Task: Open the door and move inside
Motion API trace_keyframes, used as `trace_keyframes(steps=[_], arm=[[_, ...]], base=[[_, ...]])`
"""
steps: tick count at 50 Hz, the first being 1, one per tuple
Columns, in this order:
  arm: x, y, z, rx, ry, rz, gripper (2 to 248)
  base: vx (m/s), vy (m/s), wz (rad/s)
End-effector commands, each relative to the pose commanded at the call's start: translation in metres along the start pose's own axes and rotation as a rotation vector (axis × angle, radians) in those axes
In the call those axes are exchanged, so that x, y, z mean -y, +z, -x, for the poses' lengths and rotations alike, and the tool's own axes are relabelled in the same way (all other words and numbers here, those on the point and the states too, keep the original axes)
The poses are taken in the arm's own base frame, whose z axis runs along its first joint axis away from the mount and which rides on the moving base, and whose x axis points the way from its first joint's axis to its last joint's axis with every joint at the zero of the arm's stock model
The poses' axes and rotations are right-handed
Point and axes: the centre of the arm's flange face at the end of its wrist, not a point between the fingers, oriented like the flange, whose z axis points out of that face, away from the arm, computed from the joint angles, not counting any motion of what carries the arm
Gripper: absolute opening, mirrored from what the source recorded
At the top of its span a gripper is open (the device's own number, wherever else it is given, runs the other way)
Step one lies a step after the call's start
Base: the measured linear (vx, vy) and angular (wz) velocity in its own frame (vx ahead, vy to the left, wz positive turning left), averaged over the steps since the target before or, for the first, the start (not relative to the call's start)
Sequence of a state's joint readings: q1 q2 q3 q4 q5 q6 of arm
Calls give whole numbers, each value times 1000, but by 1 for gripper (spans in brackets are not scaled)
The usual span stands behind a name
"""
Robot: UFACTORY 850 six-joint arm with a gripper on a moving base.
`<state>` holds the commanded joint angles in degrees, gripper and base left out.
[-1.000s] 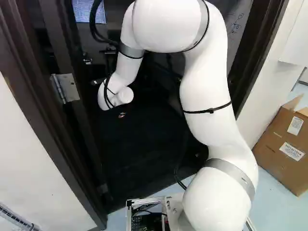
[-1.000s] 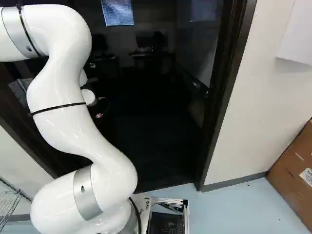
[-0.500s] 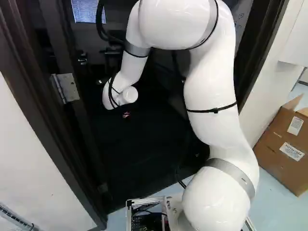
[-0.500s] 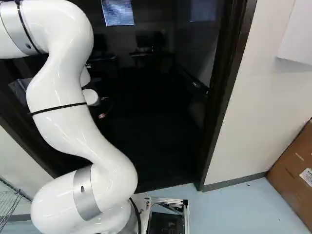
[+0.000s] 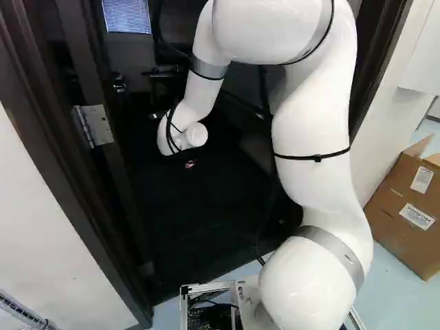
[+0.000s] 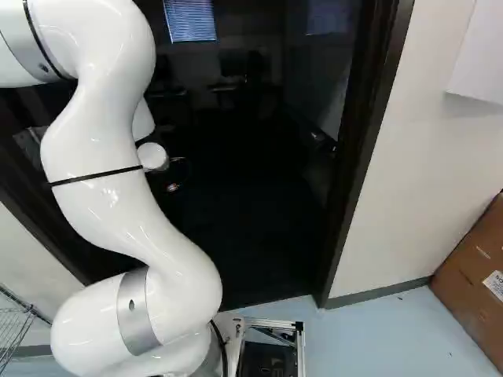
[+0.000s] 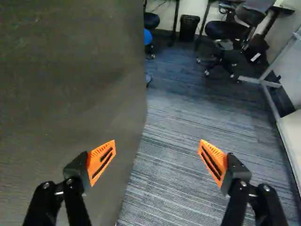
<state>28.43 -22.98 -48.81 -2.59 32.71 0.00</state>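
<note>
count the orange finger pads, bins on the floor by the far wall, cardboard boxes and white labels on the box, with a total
Orange finger pads: 2
Black bin: 1
Cardboard box: 1, seen in both base views
White labels on the box: 2
Total: 6

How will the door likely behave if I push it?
The door looks like a stiff flat panel, so it probably won't flex. The metal hinge suggests it will swing rather than slide. Its broad face hints at some weight, so it may start slowly.
</note>
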Motion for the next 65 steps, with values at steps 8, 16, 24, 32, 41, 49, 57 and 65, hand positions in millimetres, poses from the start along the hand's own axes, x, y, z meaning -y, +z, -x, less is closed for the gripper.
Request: trace_keyframes(steps=[8,16,24,32,41,49,57,65], arm=[[-11,-7,4,5,11,17,247],[-20,-14,8,10,20,32,247],[-21,-16,8,9,21,34,247],[-24,-20,9,5,25,40,247],[-30,-27,11,-1,33,51,247],[-38,-37,14,-9,43,67,247],[-47,-49,19,-19,55,86,247],[-57,-65,24,-31,70,109,247]], base=[[0,0,0],[0,0,0],[0,0,0],[0,0,0],[0,0,0],[0,0,0],[0,0,0],[0,0,0]])
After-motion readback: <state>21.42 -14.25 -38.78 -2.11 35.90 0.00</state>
